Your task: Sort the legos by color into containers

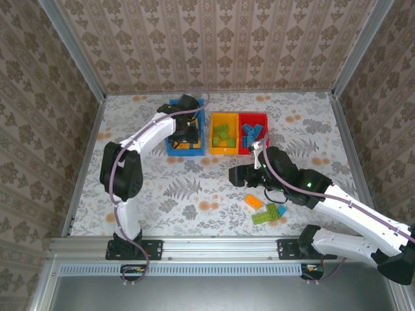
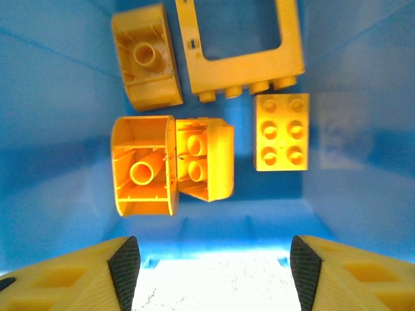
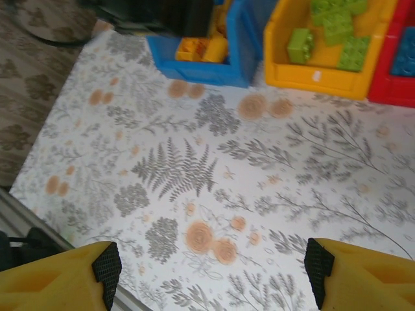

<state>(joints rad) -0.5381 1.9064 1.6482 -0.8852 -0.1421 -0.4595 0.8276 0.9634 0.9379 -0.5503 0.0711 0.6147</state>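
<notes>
**Loose bricks lie on the near side of the right hand**

The tabletop [image 1: 162,194] carries three bins along its far part. The blue bin [image 1: 185,153] holds orange pieces, among them an open orange frame [image 2: 240,45]. The joined yellow bin [image 1: 224,152] and red bin [image 1: 243,123] hold green and blue pieces.

The left hand [image 2: 214,272] is seen above the blue bin with its fingers spread and nothing between them. The right hand [image 3: 212,269] is likewise spread and empty, held over bare tabletop just in front of the bins.

Four pieces are left unsorted on the tabletop: an orange brick [image 1: 253,201], two green bricks [image 1: 262,217] and a blue brick [image 1: 273,210]. They are clustered beside the right arm, toward its base from the right hand and slightly to its right. The left hand is well apart from them, so the right arm is judged the nearer. The orange brick's long axis is seen to run diagonally in the top view.
</notes>
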